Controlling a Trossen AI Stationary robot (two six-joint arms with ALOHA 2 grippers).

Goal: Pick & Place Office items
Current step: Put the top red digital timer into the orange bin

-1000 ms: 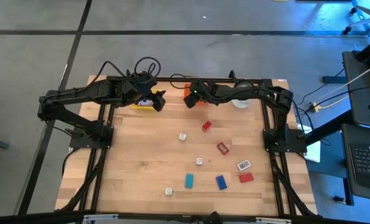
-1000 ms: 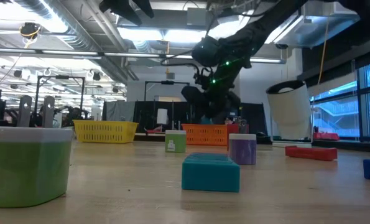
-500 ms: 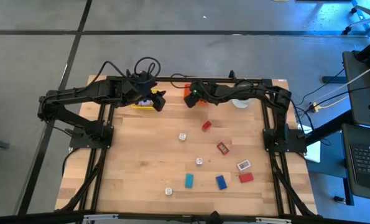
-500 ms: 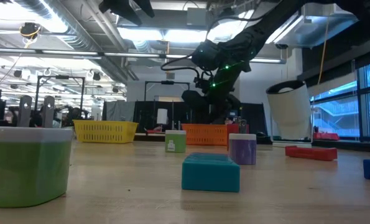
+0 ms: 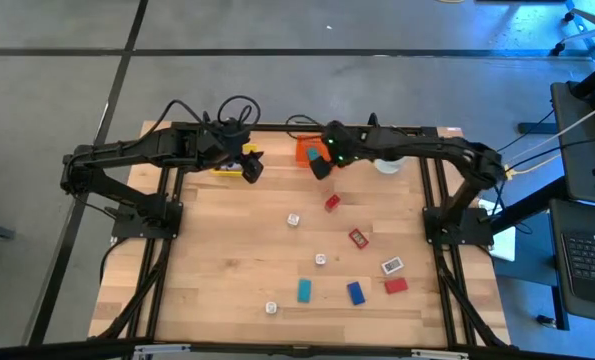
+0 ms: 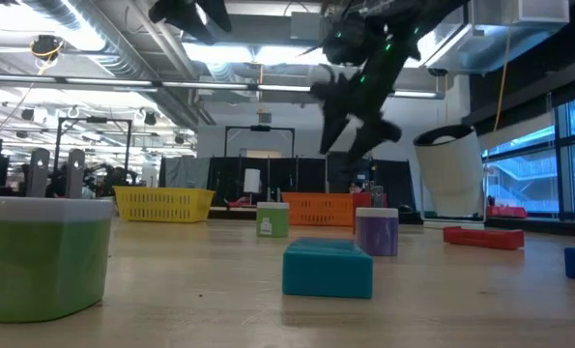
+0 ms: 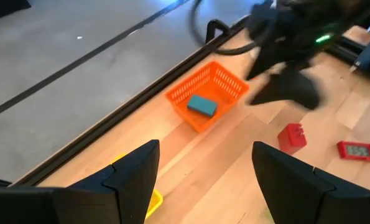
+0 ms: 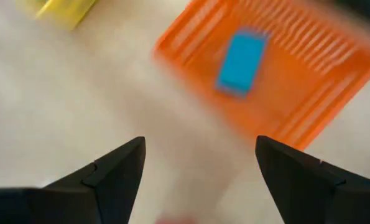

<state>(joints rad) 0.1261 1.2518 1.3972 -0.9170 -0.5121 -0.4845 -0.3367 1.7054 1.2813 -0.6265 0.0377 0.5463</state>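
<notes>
Where the two arms reach across the far edge, the wooden desk [image 5: 227, 250] is seen from above with both trays set along that edge. The orange tray [image 7: 208, 96] is found near the middle of the far edge, and one teal block [image 7: 202, 105] is seen lying inside it. The yellow tray [image 5: 231, 167] is largely covered by the left gripper [image 5: 249, 166], which hangs over its near side; its jaws are shown spread and empty in the left wrist view. The right gripper [image 5: 320, 166] is held above the desk just on the near side of the orange tray; its jaws are likewise spread, with nothing between them. A white round container [image 5: 387, 164] is noted further right along the far edge.

The remaining office items are scattered over the near half of the desk, well apart from the trays. A red block [image 5: 331, 202] lies nearest the right gripper. Another red piece [image 5: 358, 238] is noted further toward the near edge. A teal block [image 5: 304, 290], a blue block [image 5: 356, 292] and a red block [image 5: 396, 285] are lined up near the front. Small white cubes [image 5: 293, 219] are dotted between them.
</notes>
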